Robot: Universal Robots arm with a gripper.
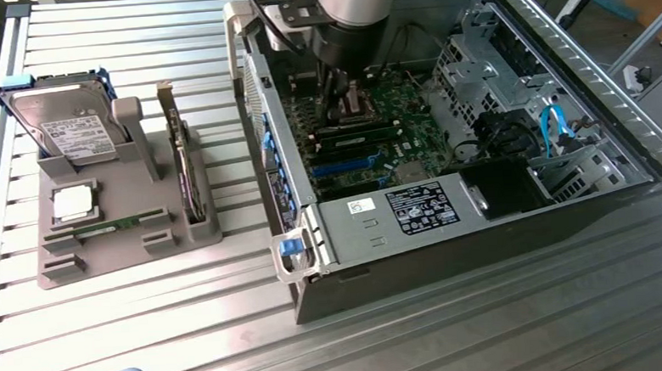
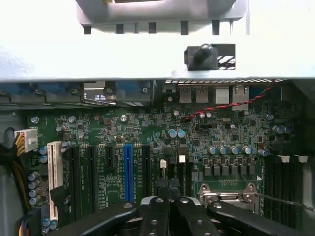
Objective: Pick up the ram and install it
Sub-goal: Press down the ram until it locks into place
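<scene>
Below the pincer, jaws together and empty, lies the motherboard; the ram sits in its slot close by

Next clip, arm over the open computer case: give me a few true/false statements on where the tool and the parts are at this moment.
1. The tool is over the green board inside the computer case. True.
2. The tool is wide open. False: its fingers are shut together.
3. The hard drive stands in the grey holder on the exterior view's left. True.
4. The computer case is closed with its side panel on. False: it lies open, board exposed.
5. A small green stick lies in the grey holder. True.
</scene>
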